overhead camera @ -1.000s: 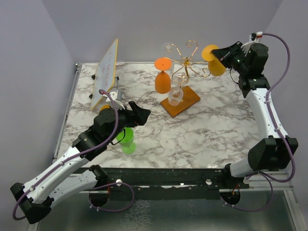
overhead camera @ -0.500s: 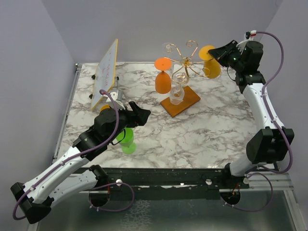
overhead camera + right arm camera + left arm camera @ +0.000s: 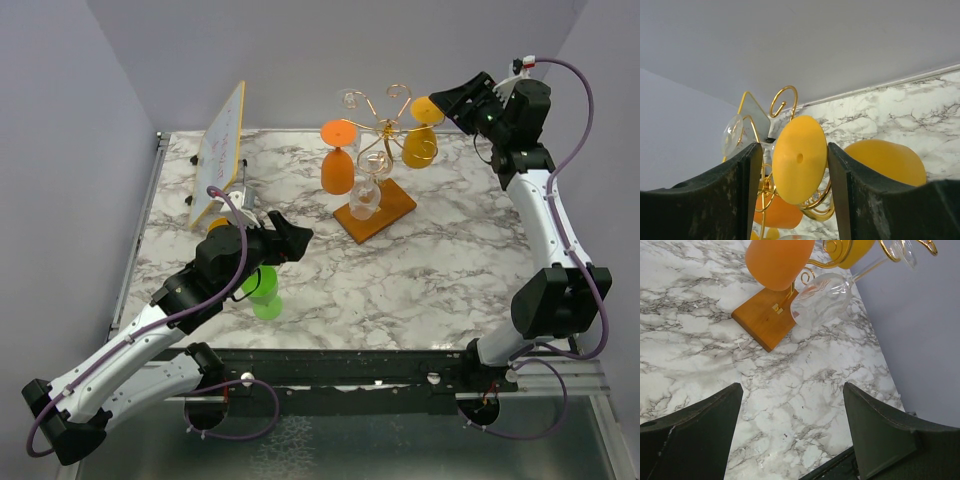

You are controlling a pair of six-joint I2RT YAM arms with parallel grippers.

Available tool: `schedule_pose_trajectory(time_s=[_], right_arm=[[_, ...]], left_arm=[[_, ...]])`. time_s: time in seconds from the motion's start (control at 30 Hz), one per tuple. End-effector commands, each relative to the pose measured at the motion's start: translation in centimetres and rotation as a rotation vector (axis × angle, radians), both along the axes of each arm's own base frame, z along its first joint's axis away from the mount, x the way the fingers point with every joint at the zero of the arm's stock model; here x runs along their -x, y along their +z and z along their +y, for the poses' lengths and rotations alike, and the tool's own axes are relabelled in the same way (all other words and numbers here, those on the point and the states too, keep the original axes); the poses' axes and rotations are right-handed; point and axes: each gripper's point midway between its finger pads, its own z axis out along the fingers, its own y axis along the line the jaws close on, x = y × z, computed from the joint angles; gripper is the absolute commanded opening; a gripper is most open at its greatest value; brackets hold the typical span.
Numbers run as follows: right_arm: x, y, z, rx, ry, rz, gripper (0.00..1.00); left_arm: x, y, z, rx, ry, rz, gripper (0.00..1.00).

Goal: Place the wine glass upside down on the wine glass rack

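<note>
Your right gripper is up at the right side of the gold wine glass rack, right against the foot of the yellow wine glass. That glass hangs bowl-down on a rack arm. The jaws are partly open; whether they're moving is unreadable from here. An orange glass and a clear glass hang there too, over the wooden base. Your left gripper hovers over the marble table, well apart from the rack, with a green cup just below the arm. Tilted whiteboard back left.
</note>
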Motion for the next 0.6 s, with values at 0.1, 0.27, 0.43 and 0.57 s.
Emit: schedule_pose_trajectory(time_s=[0.1,0.27,0.43,0.57], right_arm=[[1.1,0.6,-0.8,0.034,-0.043,0.026,0.62],[2.7,1.0,-1.8,0.049,-0.104,0.026,0.64],[5.0,1.2,-3.1,0.069,-0.175,0.025,0.65],[7.6,0.4,-4.0,0.084,-0.227,0.05,0.66]], left_arm=[[-0.3,-0.2,0.4,-0.026,0.018,-0.009,0.83],[-0.3,-0.2,0.8,-0.073,0.011,-0.023,0.94],[-0.3,0.6,1.7,-0.184,0.007,-0.05,0.99],[0.9,0.8,3.1,-0.27,-0.01,-0.007,0.99]])
